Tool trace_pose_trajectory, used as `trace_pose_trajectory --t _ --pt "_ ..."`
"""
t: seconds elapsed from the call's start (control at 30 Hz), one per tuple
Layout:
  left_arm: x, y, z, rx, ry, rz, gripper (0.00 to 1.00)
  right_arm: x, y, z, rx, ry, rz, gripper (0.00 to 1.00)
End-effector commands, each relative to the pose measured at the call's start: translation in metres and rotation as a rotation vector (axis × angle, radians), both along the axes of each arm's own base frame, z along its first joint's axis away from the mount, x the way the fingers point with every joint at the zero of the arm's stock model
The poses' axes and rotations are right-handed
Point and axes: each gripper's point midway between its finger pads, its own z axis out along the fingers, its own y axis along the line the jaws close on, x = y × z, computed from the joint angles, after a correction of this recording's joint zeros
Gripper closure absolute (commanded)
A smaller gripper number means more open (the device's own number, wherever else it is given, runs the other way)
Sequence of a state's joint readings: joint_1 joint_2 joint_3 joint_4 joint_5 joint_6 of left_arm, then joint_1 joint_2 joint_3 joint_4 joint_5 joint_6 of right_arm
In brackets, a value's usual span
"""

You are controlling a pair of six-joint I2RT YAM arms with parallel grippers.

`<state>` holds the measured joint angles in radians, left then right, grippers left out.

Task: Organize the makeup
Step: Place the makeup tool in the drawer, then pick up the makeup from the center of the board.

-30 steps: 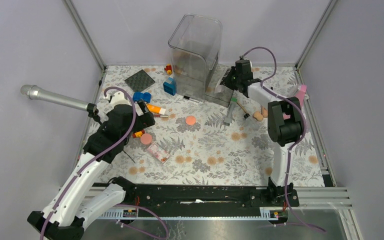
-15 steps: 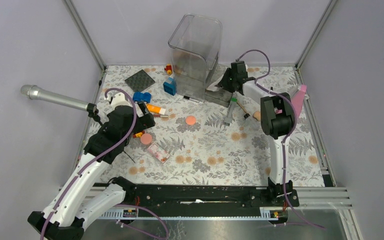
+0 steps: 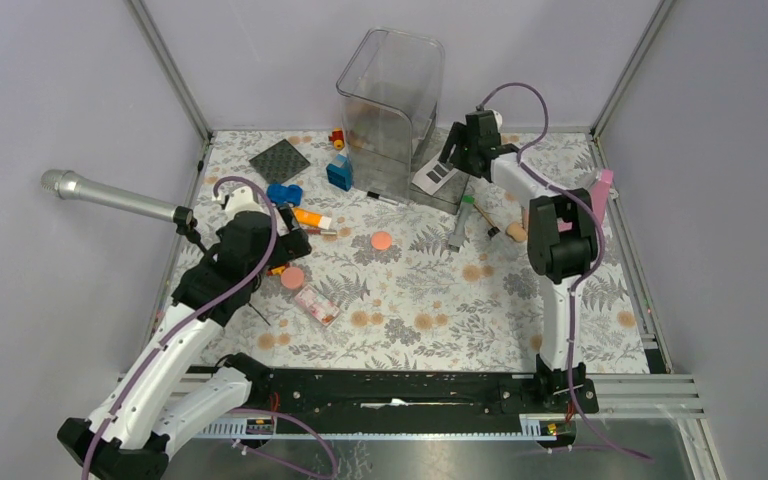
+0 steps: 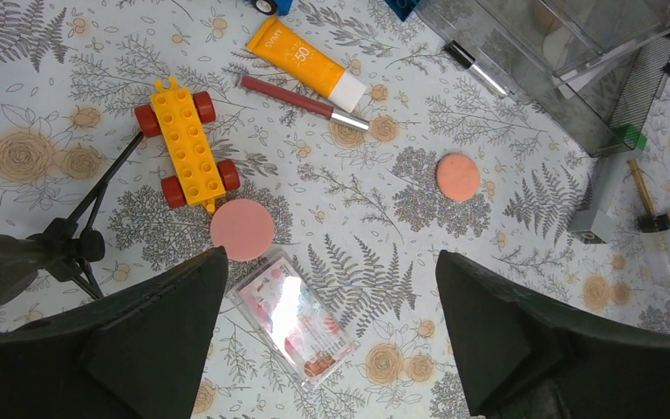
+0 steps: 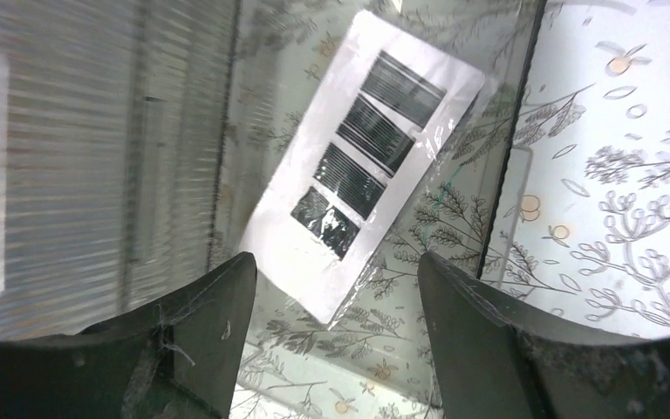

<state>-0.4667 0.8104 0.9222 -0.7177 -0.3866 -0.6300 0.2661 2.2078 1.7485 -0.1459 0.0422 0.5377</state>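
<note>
Right tool [image 5: 336, 271]: spread and holding nothing, above the white palette [image 5: 362, 161] at the far edge of the surface [image 3: 410, 300].
White palette: lies askew in the low clear tray [image 3: 447, 197] beside the tall bin [image 3: 390, 90]. I cannot tell whether it sits flat.
Left tool [image 4: 331, 262]: spread and empty, hovering over the pink palette [image 4: 292, 319] and a disc [image 4: 242, 229] near the left edge.
Risk, right side: a finger rising out could clip the tray wall or the slanted palette and flip it back out.
Risk, left side: the pink palette is flat and glossy, so the fingers may skid and shove it instead of gripping.
Risk, clutter: the toy car [image 4: 183, 144] sits just beside the disc, and a careless descent would knock it.
Loose: the tube [image 3: 457, 228] and brush [image 3: 487, 222] lie towards the right edge.
</note>
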Motion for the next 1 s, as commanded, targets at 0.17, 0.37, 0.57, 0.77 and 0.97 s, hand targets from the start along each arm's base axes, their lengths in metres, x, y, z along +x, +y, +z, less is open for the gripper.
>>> trace_pose_trajectory --t 0.17,0.37,0.57,0.77,0.97 --pt "-0.007 0.014 -0.037 0.013 0.112 0.124 0.01 -0.034 -0.035 0.12 -0.114 -0.165 -0.005 0.01" --pt "-0.024 0.017 -0.076 -0.067 0.191 0.223 0.01 -0.077 -0.057 0.121 -0.064 -0.129 -0.029 0.0" --pt "-0.032 0.006 -0.12 -0.138 0.286 0.269 0.01 -0.121 -0.055 0.126 -0.002 -0.135 -0.004 0.0" --pt "-0.038 -0.018 -0.157 -0.064 0.339 0.259 0.01 -0.161 -0.051 0.126 0.043 -0.158 0.017 0.0" --pt "-0.045 -0.029 -0.185 0.029 0.397 0.279 0.01 -0.191 -0.048 0.122 0.041 -0.169 0.042 0.0"
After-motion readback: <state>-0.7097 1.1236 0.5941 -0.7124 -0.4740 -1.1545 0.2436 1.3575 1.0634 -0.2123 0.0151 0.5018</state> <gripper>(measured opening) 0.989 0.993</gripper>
